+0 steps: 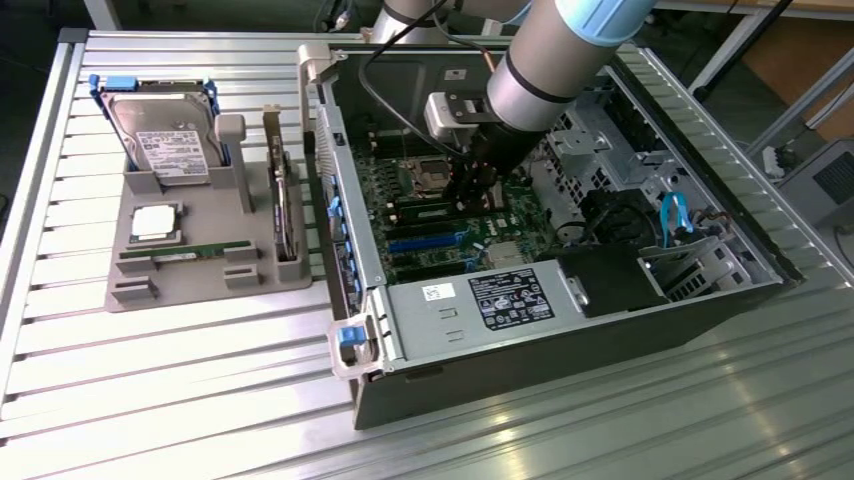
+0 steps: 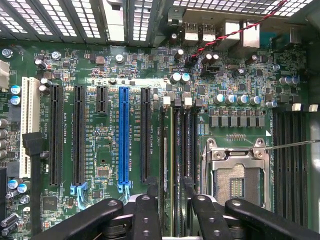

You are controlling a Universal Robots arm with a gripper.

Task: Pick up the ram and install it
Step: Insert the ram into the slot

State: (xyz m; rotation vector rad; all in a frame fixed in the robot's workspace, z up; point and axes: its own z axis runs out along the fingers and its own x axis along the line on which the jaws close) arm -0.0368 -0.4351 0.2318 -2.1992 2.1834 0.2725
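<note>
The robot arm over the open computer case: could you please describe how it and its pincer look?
The arm is a thick grey tube with a light-blue joint cover. A white box sits at the wrist, with a black cable looping beside it. The pincer is black, its linkage bars dotted with silver bolts.

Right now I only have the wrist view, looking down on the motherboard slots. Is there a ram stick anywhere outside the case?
Observer: Yes. A ram stick stands on its long edge in the grey tray, on the exterior view's left of the case.
Operator: What else is in that tray?
Observer: A hard drive, a silver processor chip and a dark expansion card standing on edge.
Operator: Where is the gripper relative to all that?
Observer: The gripper is down inside the open case above the motherboard, well apart from the tray.
</note>
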